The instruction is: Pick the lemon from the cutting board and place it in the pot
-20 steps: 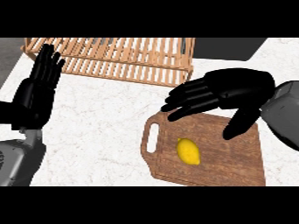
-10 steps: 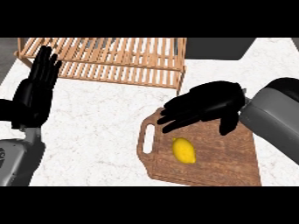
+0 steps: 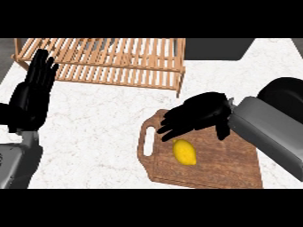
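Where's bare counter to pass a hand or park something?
Open marble counter lies between the resting left hand, the wooden rack and the cutting board. Crowded: the board's top, where the right hand hangs over the lemon, pot beside.

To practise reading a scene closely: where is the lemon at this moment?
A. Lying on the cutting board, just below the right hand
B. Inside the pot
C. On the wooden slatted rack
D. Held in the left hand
A. The lemon lies bare on the cutting board, with the right hand just above it in the view and not closed round it; the left hand rests open at the left edge.
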Available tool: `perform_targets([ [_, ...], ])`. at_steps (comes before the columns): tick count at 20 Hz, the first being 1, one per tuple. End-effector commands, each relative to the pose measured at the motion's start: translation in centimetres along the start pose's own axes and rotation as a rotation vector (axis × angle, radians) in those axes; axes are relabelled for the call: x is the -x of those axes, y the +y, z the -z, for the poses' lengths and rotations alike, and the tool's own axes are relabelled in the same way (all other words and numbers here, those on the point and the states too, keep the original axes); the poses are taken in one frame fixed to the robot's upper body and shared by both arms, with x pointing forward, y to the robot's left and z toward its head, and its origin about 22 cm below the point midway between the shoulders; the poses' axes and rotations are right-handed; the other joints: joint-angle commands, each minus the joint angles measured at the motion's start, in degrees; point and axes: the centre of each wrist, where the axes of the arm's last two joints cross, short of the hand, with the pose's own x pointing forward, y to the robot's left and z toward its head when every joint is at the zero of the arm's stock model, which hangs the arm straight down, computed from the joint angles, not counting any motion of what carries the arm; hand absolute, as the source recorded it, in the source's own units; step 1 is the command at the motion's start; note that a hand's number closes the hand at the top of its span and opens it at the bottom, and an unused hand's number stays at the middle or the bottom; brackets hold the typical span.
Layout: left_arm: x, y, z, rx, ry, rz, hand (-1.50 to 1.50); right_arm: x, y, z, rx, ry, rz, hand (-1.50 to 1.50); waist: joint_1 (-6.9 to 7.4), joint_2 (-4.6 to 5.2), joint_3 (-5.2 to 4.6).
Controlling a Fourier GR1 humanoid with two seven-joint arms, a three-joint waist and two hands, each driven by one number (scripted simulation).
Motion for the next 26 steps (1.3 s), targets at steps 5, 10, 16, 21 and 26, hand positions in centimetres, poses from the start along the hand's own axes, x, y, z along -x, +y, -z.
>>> perform_targets([
  [5,-0.3,-0.5,-1.8,-0.007,-0.01,0.002,0.0,0.3,3.5,1.6,0.008,-0.152,0.039,-1.5,-0.14,-0.23,0.02],
  [10,-1.0,0.4,0.0,0.012,0.017,-0.015,0.0,0.2,3.6,-0.3,-0.019,-0.109,0.019,-1.5,-0.71,-0.26,0.01],
  [16,0.4,0.3,-0.1,-0.014,-0.01,-0.008,0.0,1.1,5.6,3.0,-0.016,-0.036,-0.011,-1.5,-0.67,-0.15,0.0],
  [21,0.0,0.6,-0.1,-0.015,-0.013,-0.003,0.0,0.7,4.6,6.0,-0.044,-0.051,0.001,-1.5,-0.5,-0.17,0.0],
  [26,0.8,0.2,0.1,-0.019,-0.011,-0.01,0.0,1.2,7.3,6.4,-0.031,-0.079,0.009,-1.5,-0.6,-0.12,0.0],
])
